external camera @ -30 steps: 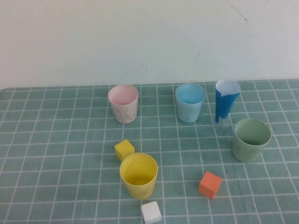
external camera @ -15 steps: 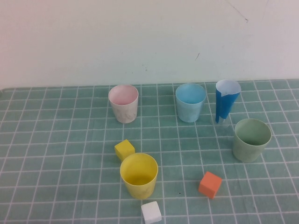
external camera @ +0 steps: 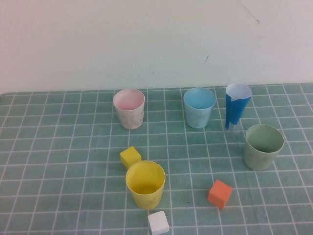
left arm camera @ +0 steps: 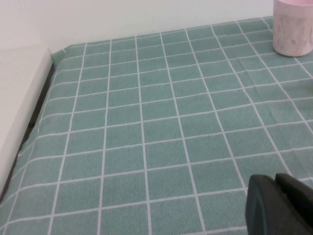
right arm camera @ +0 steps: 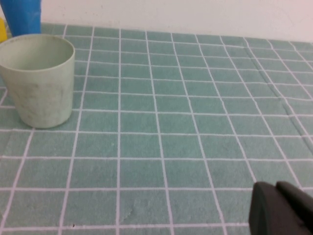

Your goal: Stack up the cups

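Five cups stand apart and upright on the green checked cloth, among them a pale pink cup [external camera: 129,108] at the back left, a light blue cup [external camera: 199,107] at the back middle, a sage green cup [external camera: 263,146] on the right and a yellow cup [external camera: 145,184] near the front. Neither arm shows in the high view. My left gripper [left arm camera: 275,183] is shut and empty over bare cloth, with the pink cup [left arm camera: 292,26] far off. My right gripper [right arm camera: 277,190] is also shut and empty, well away from the green cup [right arm camera: 40,79].
A tall dark-blue-and-white cone cup [external camera: 236,112] stands between the blue and green cups. A yellow cube [external camera: 130,157] sits just behind the yellow cup, a white cube [external camera: 158,223] in front of it, an orange cube [external camera: 219,193] to its right. The table's left edge [left arm camera: 29,127] is well away from the left gripper.
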Controlling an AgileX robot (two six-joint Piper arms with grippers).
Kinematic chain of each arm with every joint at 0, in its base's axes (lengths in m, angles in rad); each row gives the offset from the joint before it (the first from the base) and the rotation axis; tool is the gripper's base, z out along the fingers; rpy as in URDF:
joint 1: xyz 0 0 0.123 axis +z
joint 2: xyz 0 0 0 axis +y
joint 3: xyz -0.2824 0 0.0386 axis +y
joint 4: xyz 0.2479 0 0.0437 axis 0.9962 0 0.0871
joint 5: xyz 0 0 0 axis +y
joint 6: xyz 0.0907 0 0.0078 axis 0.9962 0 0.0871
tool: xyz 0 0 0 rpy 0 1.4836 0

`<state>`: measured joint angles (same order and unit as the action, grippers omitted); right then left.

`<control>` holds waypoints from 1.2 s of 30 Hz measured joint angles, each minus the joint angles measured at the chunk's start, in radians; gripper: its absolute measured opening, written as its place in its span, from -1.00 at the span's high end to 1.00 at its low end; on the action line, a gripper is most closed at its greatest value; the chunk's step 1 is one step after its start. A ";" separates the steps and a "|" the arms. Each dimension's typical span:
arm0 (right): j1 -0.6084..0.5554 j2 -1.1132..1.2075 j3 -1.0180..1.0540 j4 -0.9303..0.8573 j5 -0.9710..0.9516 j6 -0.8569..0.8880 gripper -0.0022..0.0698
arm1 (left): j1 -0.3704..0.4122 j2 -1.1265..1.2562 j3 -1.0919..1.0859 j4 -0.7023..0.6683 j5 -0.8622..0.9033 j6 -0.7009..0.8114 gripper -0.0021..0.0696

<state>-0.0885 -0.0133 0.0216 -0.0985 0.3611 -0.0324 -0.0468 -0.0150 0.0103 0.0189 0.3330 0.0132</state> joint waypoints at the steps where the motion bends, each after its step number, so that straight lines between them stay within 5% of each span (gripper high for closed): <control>1: 0.000 0.000 0.000 0.000 0.000 0.000 0.94 | 0.000 0.000 0.002 0.002 -0.008 0.000 0.95; 7: 0.000 0.000 0.007 0.000 -0.109 0.000 0.94 | 0.000 0.000 0.011 0.026 -0.167 0.000 0.95; 17: 0.000 0.000 0.007 0.000 -0.700 -0.004 0.94 | 0.000 0.000 0.011 0.037 -0.764 0.000 0.95; 22: 0.000 0.000 0.007 -0.002 -0.757 -0.031 0.94 | 0.000 0.000 0.011 0.023 -0.942 -0.021 0.95; 28: 0.000 0.000 -0.002 -0.010 -0.730 -0.050 0.94 | 0.000 0.000 -0.003 -0.147 -0.863 -0.028 0.95; 36: 0.000 0.008 -0.234 -0.076 -0.281 -0.065 0.95 | 0.000 0.122 -0.274 -0.217 -0.452 0.027 0.95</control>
<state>-0.0885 -0.0055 -0.2127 -0.1749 0.0803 -0.0971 -0.0468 0.1066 -0.2637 -0.1977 -0.1195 0.0400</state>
